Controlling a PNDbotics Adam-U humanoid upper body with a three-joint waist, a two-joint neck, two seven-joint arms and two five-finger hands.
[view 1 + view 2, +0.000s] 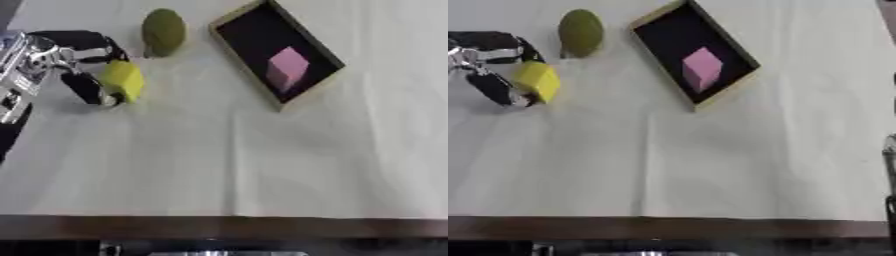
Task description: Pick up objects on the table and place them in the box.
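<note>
Left hand [83, 62] curled around yellow block [123, 80], apparently just off table [262, 165]; pink cube [287, 67] in box [229, 47].

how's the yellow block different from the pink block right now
The yellow block is outside the box, on the robot's left side of the table, while the pink block already lies inside the box. The yellow block is gripped between the curled fingers of the left hand; nothing touches the pink block. They differ in colour, bright yellow against pale pink. Both are plain cube-like blocks that look similar in size.
</note>
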